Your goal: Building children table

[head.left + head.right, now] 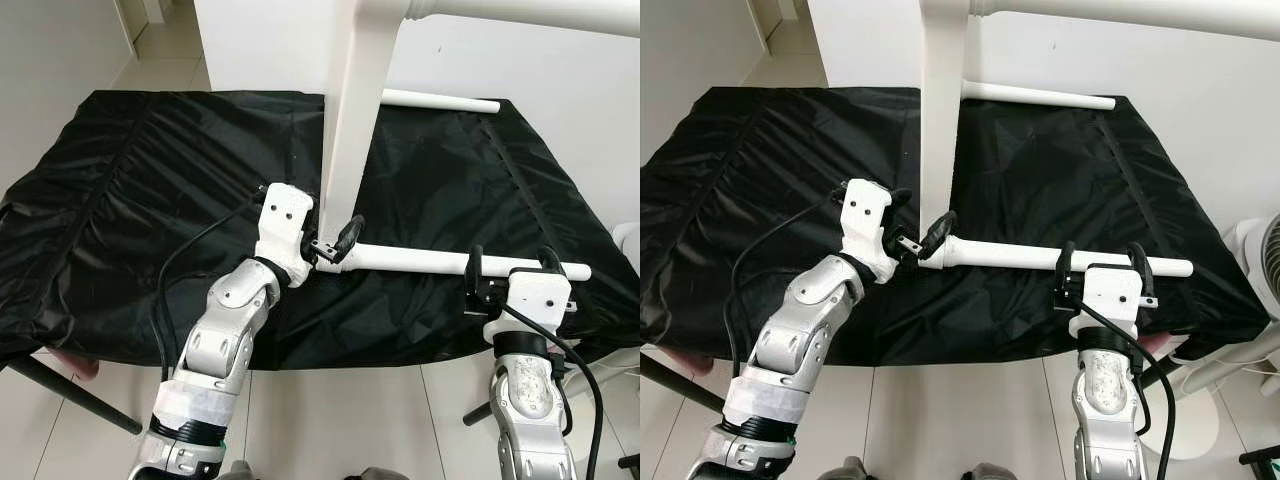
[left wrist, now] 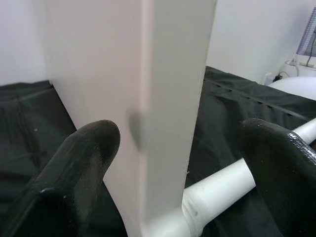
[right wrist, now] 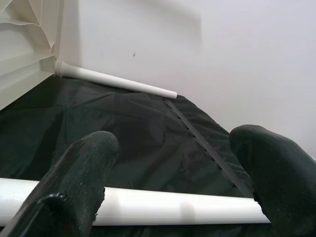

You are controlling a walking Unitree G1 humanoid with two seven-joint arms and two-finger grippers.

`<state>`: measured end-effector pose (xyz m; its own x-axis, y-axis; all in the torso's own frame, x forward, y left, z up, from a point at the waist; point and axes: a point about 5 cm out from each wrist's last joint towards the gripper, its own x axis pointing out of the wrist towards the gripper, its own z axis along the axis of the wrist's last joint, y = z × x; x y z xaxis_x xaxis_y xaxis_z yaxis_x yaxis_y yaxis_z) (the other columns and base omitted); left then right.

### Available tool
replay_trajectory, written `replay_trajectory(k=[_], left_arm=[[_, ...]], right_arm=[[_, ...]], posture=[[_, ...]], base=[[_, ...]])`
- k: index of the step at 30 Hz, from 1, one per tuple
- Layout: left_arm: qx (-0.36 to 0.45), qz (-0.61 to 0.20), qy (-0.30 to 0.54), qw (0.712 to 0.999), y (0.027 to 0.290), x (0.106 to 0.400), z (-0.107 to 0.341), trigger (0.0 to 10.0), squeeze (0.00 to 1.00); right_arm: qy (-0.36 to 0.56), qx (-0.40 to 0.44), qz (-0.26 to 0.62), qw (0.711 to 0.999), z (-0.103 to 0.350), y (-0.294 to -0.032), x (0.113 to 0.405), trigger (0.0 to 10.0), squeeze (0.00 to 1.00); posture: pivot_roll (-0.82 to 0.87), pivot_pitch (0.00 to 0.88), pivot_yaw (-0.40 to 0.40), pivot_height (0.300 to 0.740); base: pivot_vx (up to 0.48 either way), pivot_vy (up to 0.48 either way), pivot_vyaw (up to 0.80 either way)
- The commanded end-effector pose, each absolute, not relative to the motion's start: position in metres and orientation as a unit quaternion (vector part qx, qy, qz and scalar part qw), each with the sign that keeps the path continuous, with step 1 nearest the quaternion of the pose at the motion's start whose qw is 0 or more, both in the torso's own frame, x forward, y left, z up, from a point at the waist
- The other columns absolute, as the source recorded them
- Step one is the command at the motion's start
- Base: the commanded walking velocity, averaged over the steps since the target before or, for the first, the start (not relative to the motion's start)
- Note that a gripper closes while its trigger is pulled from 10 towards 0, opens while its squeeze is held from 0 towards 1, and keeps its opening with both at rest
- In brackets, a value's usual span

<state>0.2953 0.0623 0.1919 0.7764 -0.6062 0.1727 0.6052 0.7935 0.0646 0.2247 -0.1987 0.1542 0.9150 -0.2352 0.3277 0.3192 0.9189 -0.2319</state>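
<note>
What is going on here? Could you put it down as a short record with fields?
Surface: black cloth spread over a table
Being built: white tabletop standing on edge
Near leg: white leg lying on the cloth, its end at the tabletop's corner
Far leg: second leg by the wall
Left gripper: open, at the joint
Right gripper: open, over the near leg

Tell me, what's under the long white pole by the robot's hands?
Under the white pole lies a black cloth, spread wide and wrinkled. It covers whatever holds it up, so that stays hidden. The left gripper sits open around the tabletop's edge, and the right gripper sits open over the pole.
</note>
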Motion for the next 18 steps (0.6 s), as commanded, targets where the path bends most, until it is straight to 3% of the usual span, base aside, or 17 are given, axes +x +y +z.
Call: replay_trajectory(k=[1,18], left_arm=[[0.014,-0.321,-0.090,0.943,0.061,0.293,0.192,10.0,0.00],[0.026,-0.298,-0.057,0.953,0.046,0.298,0.192,10.0,0.00]], right_arm=[[-0.148,-0.146,-0.145,0.967,0.155,-0.199,0.224,10.0,0.00],[-0.157,-0.144,-0.140,0.967,0.161,-0.197,0.231,10.0,0.00]], posture=[[0.03,0.031,-0.003,0.740],[0.01,0.030,-0.002,0.740]], base=[[0.000,0.000,0.00],[0.000,0.000,0.00]])
